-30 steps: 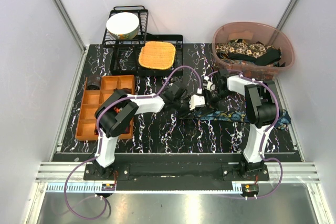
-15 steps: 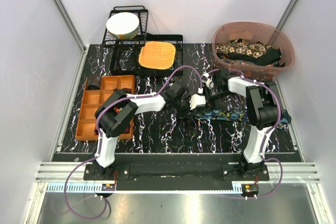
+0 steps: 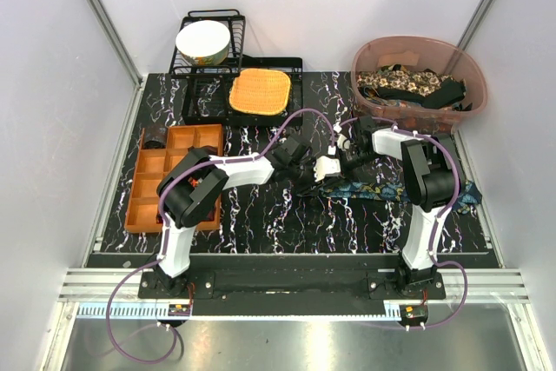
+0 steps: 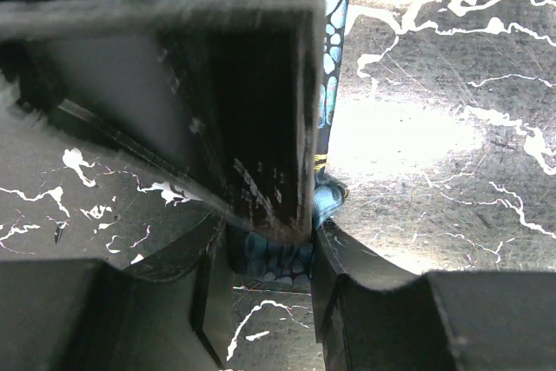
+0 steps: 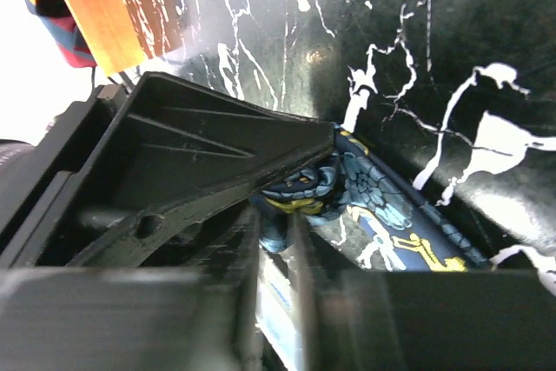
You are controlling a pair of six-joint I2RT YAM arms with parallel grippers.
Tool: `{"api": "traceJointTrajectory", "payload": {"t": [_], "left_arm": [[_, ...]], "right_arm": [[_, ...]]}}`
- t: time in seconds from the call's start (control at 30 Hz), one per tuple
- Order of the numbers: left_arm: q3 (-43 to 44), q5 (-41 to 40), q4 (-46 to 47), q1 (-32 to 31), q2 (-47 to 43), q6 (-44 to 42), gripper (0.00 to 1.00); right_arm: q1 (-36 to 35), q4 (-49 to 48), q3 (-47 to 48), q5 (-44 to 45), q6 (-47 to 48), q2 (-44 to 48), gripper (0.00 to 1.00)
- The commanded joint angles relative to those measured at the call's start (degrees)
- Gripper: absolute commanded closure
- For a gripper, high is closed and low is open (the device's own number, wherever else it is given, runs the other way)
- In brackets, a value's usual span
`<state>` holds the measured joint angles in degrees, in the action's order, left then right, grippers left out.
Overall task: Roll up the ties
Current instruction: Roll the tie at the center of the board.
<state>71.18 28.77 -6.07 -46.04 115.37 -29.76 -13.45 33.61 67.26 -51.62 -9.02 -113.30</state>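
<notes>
- The left jaws are closed narrow on the tie (image 4: 280, 254), with blue print cloth pinched between them at its folded end.
- The right jaws also stand narrow, their tips right at that bunched fold. The wrist view does not show whether they actually grip it.
- Both sets of jaws crowd the same small fold, nose to nose. The likeliest fault is finger striking finger instead of cloth, which would let the started roll spring open.
- If the right jaws catch only the outer layer, a turn could drag one ply and leave the roll skewed.
- From the jaws, the tie's free length lies flat on the table (image 3: 261, 215) toward 3 o'clock and passes beneath the right arm (image 3: 427, 182) in the top view. If the arm or its cable rests on the cloth, the cloth cannot feed in and may be pulled out of the left jaws.
- The cloth looks slick and the table glossy, so a release by either side would probably let the roll unwind.
- More ties (image 3: 408, 84) lie in the bin (image 3: 476, 84) at 1 o'clock, so the task seems to be at an early stage.
- Compared with a second ago, the right jaws have come in from 1 o'clock of the fold to meet the left jaws, and they have narrowed. The left arm and the tie's free length have barely shifted.
</notes>
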Motion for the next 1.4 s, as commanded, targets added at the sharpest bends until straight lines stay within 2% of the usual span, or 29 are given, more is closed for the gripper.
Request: {"api": "traceJointTrajectory", "payload": {"t": [0.0,0.03,0.13,0.3,0.33,0.43,0.7,0.77,0.87,0.9,1.0,1.17,1.27,1.3,1.37], "left_arm": [[-2.36,-3.90,-9.58,-0.19,4.07,0.40,0.85],[-2.53,-3.81,-9.41,-0.10,3.90,0.40,0.85],[-3.32,-2.67,-7.65,0.60,3.63,0.84,0.82],[-5.77,4.00,-3.09,2.80,2.84,1.90,0.66],[-6.48,4.97,0.58,3.41,2.06,2.33,0.59],[-9.21,8.48,8.14,4.12,0.91,3.83,0.52],[-14.74,15.43,27.22,4.73,2.31,11.29,0.43],[-16.76,17.27,35.48,4.99,2.66,13.83,0.40],[-20.45,18.33,45.94,5.08,3.72,17.79,0.24],[-20.55,18.86,49.36,5.08,4.85,18.68,0.23],[-19.85,18.51,52.55,5.00,7.14,21.14,0.23],[-18.09,16.84,53.70,4.56,9.17,21.67,0.30],[-17.21,15.09,50.55,3.59,9.00,19.31,0.44],[-17.04,14.91,48.28,3.50,8.91,18.52,0.52],[-16.77,13.86,46.07,3.33,8.29,16.23,0.61]], "right_arm": [[-0.70,1.63,1.29,4.67,2.24,-1.22,0.96],[-0.52,2.07,1.55,5.55,2.42,-1.49,1.00],[0.62,2.87,1.64,8.89,2.60,-2.10,1.00],[0.71,3.66,1.73,12.50,2.51,-3.25,1.00],[0.71,3.75,1.73,12.85,2.43,-3.77,1.00],[0.71,3.92,1.64,14.61,2.42,-4.65,1.00],[0.71,5.33,2.17,20.50,2.78,-5.53,1.00],[0.71,5.59,2.69,22.34,3.04,-5.80,1.00],[0.71,5.60,2.87,24.27,3.13,-6.15,1.00],[0.71,5.68,3.05,24.46,3.13,-6.58,1.00],[0.71,5.16,2.96,24.54,3.22,-7.29,1.00],[0.53,4.98,2.78,22.97,3.83,-7.64,1.00],[0.18,5.33,3.13,21.65,4.18,-7.47,1.00],[0.09,5.59,3.57,21.21,4.44,-7.38,1.00],[0.09,6.47,3.84,19.89,4.71,-6.94,1.00]]}}
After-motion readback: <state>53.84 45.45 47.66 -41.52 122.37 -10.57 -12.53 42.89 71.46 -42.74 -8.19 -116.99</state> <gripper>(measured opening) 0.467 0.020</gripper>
